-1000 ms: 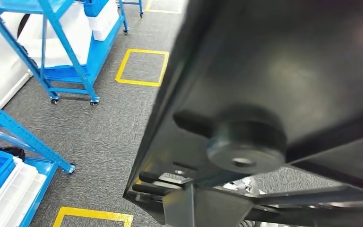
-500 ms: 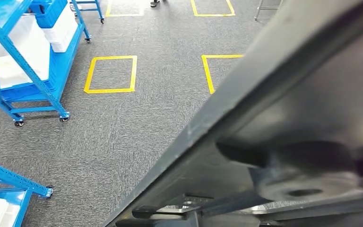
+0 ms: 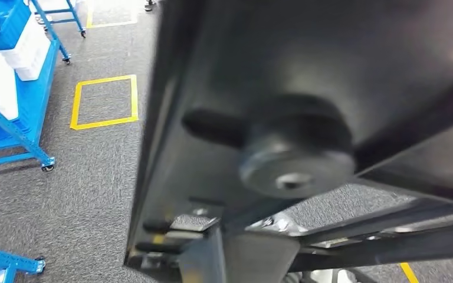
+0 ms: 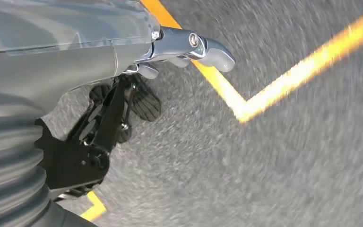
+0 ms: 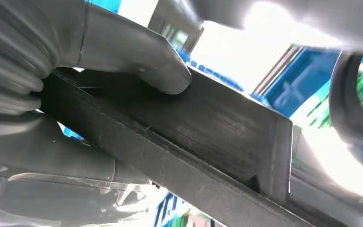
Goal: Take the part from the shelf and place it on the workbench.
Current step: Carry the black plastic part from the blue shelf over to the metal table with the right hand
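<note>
Large dark grey flat plastic part (image 3: 307,76) with a round boss is held up close to the head camera, tilted, above the grey carpet floor (image 3: 82,194). Right hand (image 5: 90,85) is clamped on the part's edge (image 5: 208,142): thick grey thumb (image 5: 142,61) is pressed on one face, the rest of the hand is seen on the other side of the edge. Left hand (image 4: 137,61) is seen over the carpet, fingers (image 4: 146,104) spread apart, nothing gripped in them. Yellow tape square (image 3: 104,101) is marked on the floor left of the part; more yellow tape (image 4: 264,94) is seen under the left hand. Blue wheeled rack (image 3: 17,88) with white bins is parked at far left. Workbench surface cannot be identified.
</note>
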